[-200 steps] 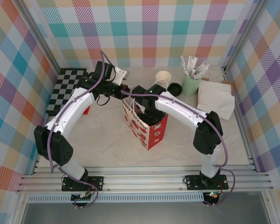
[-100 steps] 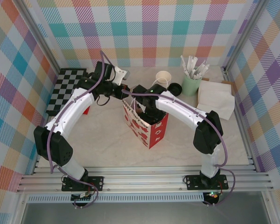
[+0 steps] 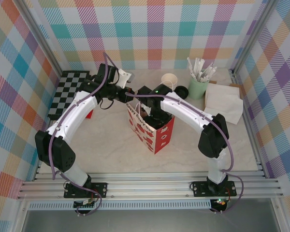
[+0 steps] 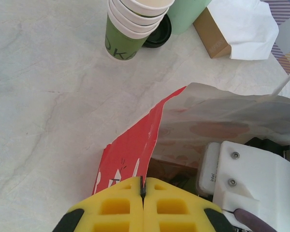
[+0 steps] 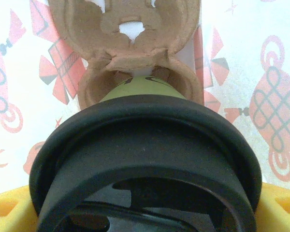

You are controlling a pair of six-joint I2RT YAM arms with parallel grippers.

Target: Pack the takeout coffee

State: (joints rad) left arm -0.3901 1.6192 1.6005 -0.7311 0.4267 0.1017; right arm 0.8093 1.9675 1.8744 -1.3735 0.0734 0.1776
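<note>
**Coffee poised over the carrier**

The left gripper (image 4: 143, 186), closed tight, pinches the red paper bag (image 4: 130, 150) by its rim, holding the mouth open. Inside, the right gripper (image 5: 145, 215) clasps the takeout coffee (image 5: 142, 89) near its black lid (image 5: 145, 126), right over 1 pocket of the cardboard carrier (image 5: 135, 63). Next, I judge: lower straight, seat it, release.

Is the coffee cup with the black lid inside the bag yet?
Yes, in: the lidded cup hangs over a cardboard carrier, walls of the bag around it.
</note>
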